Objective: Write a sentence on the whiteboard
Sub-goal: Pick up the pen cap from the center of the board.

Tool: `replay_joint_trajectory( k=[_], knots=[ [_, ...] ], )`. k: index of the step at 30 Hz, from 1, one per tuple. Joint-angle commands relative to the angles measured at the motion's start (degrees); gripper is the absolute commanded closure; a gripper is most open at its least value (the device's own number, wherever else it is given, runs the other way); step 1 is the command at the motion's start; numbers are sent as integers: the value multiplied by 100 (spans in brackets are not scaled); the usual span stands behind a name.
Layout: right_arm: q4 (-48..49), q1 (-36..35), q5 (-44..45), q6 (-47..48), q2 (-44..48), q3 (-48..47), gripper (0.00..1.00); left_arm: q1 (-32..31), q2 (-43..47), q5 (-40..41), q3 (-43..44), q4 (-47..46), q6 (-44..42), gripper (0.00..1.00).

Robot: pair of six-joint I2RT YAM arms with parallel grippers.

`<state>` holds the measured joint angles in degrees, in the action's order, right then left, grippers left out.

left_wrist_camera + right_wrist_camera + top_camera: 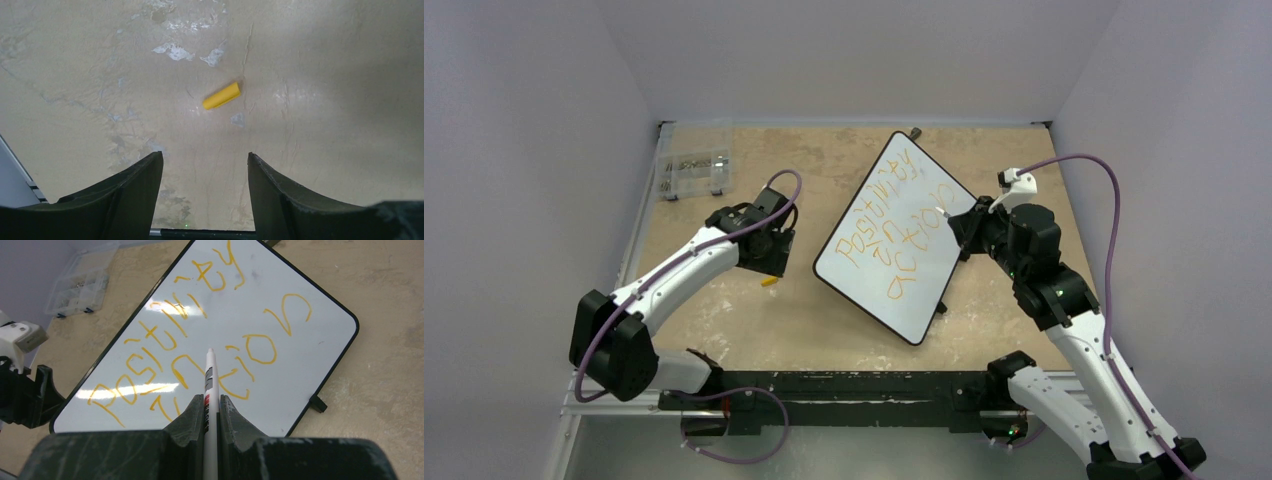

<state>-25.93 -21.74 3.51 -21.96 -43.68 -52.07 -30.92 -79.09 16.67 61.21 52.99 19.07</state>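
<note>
Whiteboard (914, 315) sits skewed on worktop (724, 330), sentence (889, 235) apparently finished. Right jaws pinched on marker (210, 370), tip over lettering. Left jaws part-open, empty, above yellow cap (221, 95). Next, likely: recapping.

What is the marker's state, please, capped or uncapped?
Uncapped: the marker shows a bare tip, and a yellow cap lies loose on the table.

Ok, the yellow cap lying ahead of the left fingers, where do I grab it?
Take the yellow cap across its middle, coming straight down. It is a short tube lying flat on the table, slanted in the left wrist view, so I would turn the left fingers to close across its narrow width.
</note>
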Motion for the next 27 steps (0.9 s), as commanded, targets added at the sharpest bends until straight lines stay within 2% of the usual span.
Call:
replay_joint_trajectory(
  k=[1, 8, 11, 17, 27],
  knots=[
    [-95, -24, 112, 126, 84, -309, 100, 227, -318, -59, -30, -546, 32, 39],
    [-104, -20, 133, 145, 83, -309, 100, 611, -871, -1073, -147, -1078, 226, 37],
    [-74, -20, 108, 140, 38, -295, 100, 708, -1036, -1173, -157, -1184, 340, 37],
    [-42, -20, 81, 147, -40, -315, 100, 1033, -1408, -1861, -321, -1613, 526, 38],
    [-63, -16, 116, 155, -42, -312, 100, 1158, -1535, -2307, -796, -1918, 1237, 38]
  ],
)
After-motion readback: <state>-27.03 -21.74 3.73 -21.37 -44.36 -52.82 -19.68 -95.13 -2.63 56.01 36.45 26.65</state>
